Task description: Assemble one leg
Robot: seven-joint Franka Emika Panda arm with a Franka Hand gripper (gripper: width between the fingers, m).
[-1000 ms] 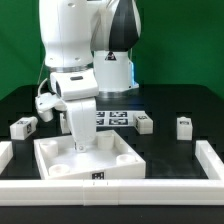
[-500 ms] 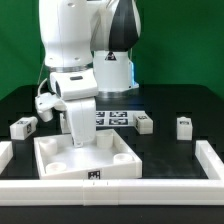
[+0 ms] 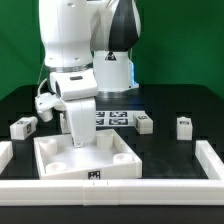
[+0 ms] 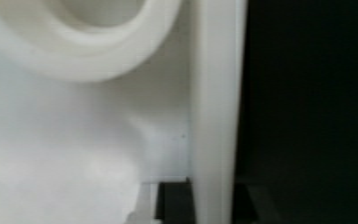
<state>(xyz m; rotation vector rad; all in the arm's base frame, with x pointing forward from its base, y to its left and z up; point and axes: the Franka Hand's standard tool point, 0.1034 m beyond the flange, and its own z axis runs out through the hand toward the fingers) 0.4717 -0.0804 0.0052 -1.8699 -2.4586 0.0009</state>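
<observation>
The leg showed four times in the exterior view, each one loose on the black bench (image 3: 170, 148) and apart from the others. The left leg (image 3: 22, 127) lay near that view's left edge. The next was partly hidden behind the arm, the third lay near the far right corner of the white tray (image 3: 130, 172), and the right leg (image 3: 184, 126) lay further toward the view's right. There was one tray, and one marker board (image 3: 118, 117) behind it, partly covered by the arm (image 3: 72, 60). The arm reached down into the tray's far left part and its jaws were nearly closed, most likely grasping part of the tray. The wrist view was blurred. It showed one round socket (image 4: 105, 30) of the tray and a straight white wall (image 4: 211, 110) with black bench beside it — all cut off at the edges.
</observation>
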